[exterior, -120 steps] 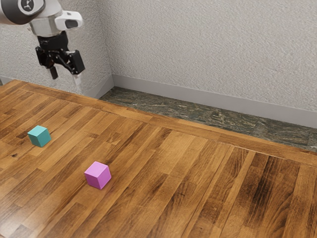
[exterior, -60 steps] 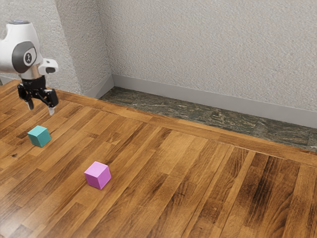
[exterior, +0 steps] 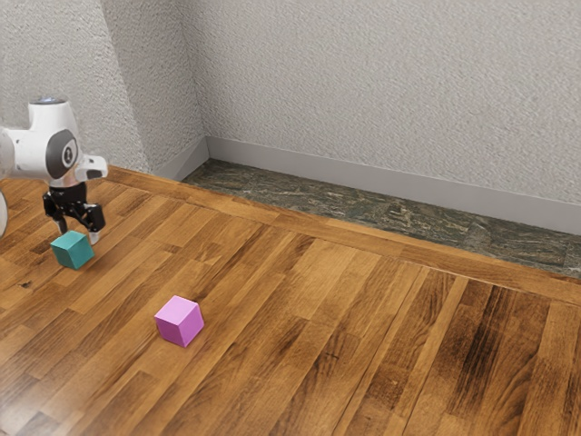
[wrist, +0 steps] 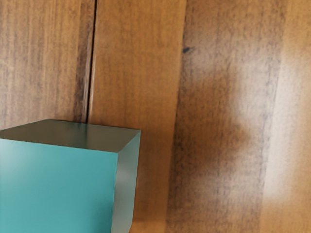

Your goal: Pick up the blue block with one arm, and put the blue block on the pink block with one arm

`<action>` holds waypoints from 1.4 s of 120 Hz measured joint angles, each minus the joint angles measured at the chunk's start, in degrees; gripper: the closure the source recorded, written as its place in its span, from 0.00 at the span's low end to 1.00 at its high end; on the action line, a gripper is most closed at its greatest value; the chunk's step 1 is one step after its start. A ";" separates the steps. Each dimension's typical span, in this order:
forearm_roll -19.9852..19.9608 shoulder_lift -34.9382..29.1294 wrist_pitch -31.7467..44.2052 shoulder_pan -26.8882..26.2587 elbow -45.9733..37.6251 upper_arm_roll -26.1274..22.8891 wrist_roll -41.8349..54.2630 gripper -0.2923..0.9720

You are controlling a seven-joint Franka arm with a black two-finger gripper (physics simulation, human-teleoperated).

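Note:
A teal-blue block (exterior: 72,250) rests on the wooden floor at the exterior view's left. My gripper (exterior: 74,230) hangs open just above it, fingers spread to either side of the block's top and not touching it. The pink block (exterior: 179,321) sits farther to the exterior view's right and nearer the front, apart from the blue one. In the wrist view the blue block (wrist: 63,182) looms large and close under the hand.
Wooden planks (exterior: 345,336) spread across the exterior view's right. A grey plaster wall (exterior: 136,91) with a corner stands close behind the arm, and a dark stone strip (exterior: 381,213) runs along the wall's base.
My hand has come down from high near the wall corner and moved toward the exterior view's left, ending just above the blue block. Both blocks stayed put.

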 joint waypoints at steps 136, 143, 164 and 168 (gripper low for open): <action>-0.79 6.36 3.88 4.62 3.48 -1.05 11.18 0.46; -0.68 5.58 3.83 4.75 3.37 -1.06 11.34 0.50; -0.24 -6.23 3.49 5.04 -4.36 -3.55 11.70 0.56; -0.18 -9.10 3.43 4.91 -6.69 -4.15 11.74 0.57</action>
